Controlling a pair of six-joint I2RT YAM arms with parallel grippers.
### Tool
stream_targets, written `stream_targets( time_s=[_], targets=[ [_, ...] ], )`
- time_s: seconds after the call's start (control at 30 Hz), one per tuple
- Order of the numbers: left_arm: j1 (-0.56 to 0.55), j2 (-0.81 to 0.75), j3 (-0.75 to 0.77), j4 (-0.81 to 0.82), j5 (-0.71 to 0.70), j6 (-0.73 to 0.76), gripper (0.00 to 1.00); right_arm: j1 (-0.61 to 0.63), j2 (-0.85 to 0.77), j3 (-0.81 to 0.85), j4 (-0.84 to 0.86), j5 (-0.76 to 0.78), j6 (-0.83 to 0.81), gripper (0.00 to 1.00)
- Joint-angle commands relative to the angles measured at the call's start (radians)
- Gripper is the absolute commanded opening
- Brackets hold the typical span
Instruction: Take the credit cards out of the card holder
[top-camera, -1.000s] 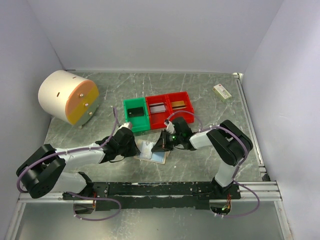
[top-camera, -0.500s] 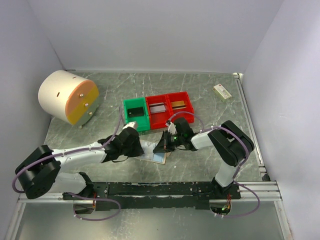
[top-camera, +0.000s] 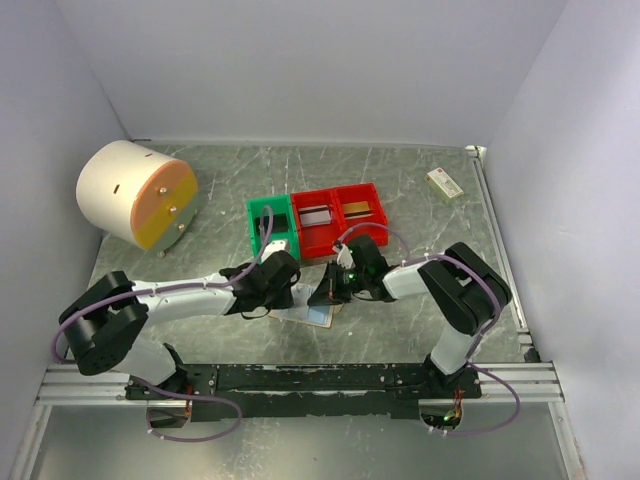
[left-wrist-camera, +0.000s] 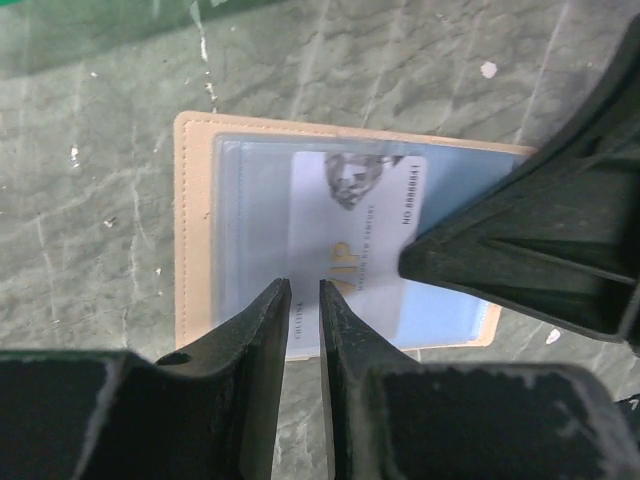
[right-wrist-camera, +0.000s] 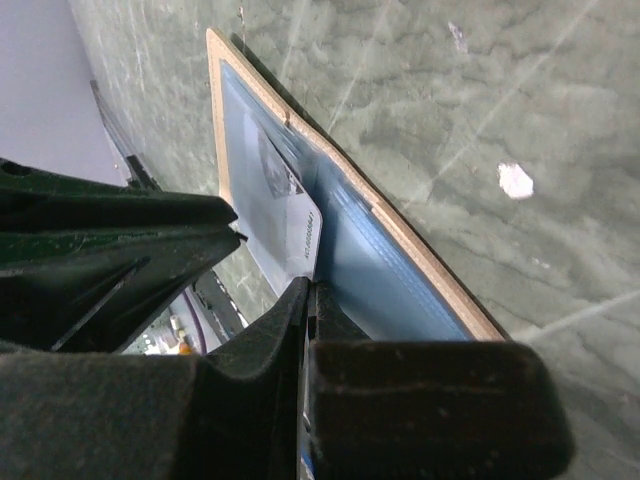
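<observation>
One card holder (left-wrist-camera: 195, 220) is lying open and flat on the green marbled table (top-camera: 420, 300), just in front of the bins and between the two claws. It is showing a tan stitched rim around a pale blue, see-through pocket. One white card (left-wrist-camera: 350, 230) with printed letters is sitting inside that pocket, a corner of it peeking out.

The left gripper (left-wrist-camera: 303, 295) is hovering over the card's near edge with its two black fingers released to a narrow slit and nothing between them; whether the tips are touching the card is hard to tell. The right gripper (right-wrist-camera: 308, 290) is clenched shut and empty, its pointed tip bearing on the holder beside the card's corner.

Three plastic bins are standing in a row: one green bin (top-camera: 252, 222) and two red bins (top-camera: 305, 240). One silver-grey card (top-camera: 316, 213) is lying in the middle bin, one gold card (top-camera: 360, 209) in the right one. The green bin's inside is partly hidden by the left arm's cable.

One cream drum (top-camera: 125, 190) with an orange face is lying far left, and one small box (top-camera: 444, 183) is sitting far right.
</observation>
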Motion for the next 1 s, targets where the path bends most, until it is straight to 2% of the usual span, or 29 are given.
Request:
stream_targets(
  time_s=[0.0,0.23,0.43,0.63,0.7,0.9,0.97],
  targets=[
    [0.000,-0.017,-0.025,0.000,-0.040,-0.018,0.30,-0.008,-0.046,-0.041,-0.019,0.046,0.008,0.00],
    [0.001,0.047,-0.018,-0.016,-0.039,-0.023,0.27,-0.007,-0.090,-0.068,-0.021,0.071,0.021,0.00],
    [0.001,0.048,-0.038,0.011,-0.024,-0.025,0.25,-0.008,-0.068,-0.081,0.073,0.028,0.067,0.00],
    [0.001,0.045,-0.050,0.003,-0.023,-0.030,0.23,-0.005,-0.032,-0.059,0.156,0.013,0.113,0.19],
    [0.001,0.044,-0.053,0.004,-0.023,-0.031,0.22,-0.001,-0.014,-0.048,0.156,0.008,0.111,0.20],
    [0.000,0.045,-0.056,0.001,-0.023,-0.036,0.22,0.007,-0.017,-0.057,0.161,0.033,0.108,0.08],
    [0.000,0.046,-0.059,0.003,-0.023,-0.038,0.21,0.006,-0.030,-0.043,0.115,0.034,0.079,0.00]
  ],
)
